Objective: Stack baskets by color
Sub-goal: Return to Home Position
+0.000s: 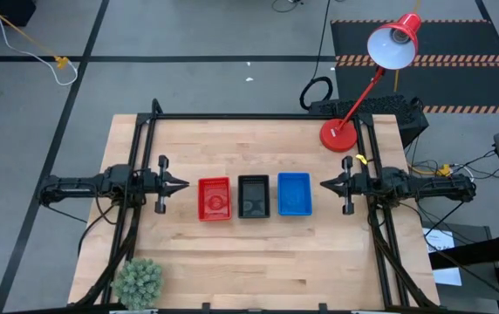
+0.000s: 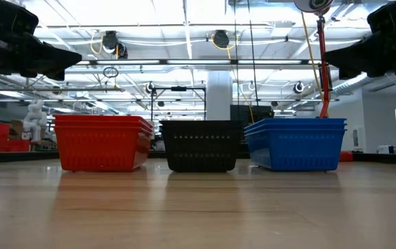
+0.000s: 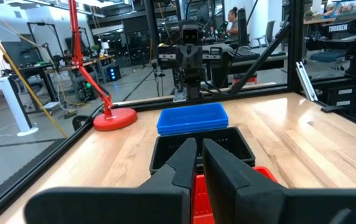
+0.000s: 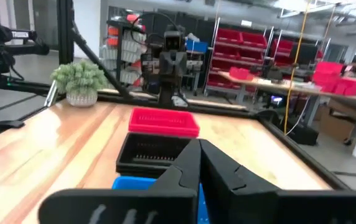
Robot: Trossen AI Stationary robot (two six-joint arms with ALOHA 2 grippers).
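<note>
Three piles of baskets rest on their bottoms in a row at the middle of the wooden table: a red nested stack, a black one and a blue nested stack. My left gripper hovers level to the left of the red stack, shut and holding nothing. My right gripper hovers level to the right of the blue stack, shut and holding nothing. Both are clear of the baskets and above the table.
A red desk lamp stands with its round base at the table's far right; its head leans beyond the far edge. A small potted plant sits at the near left corner. A black frame rail runs along the far edge.
</note>
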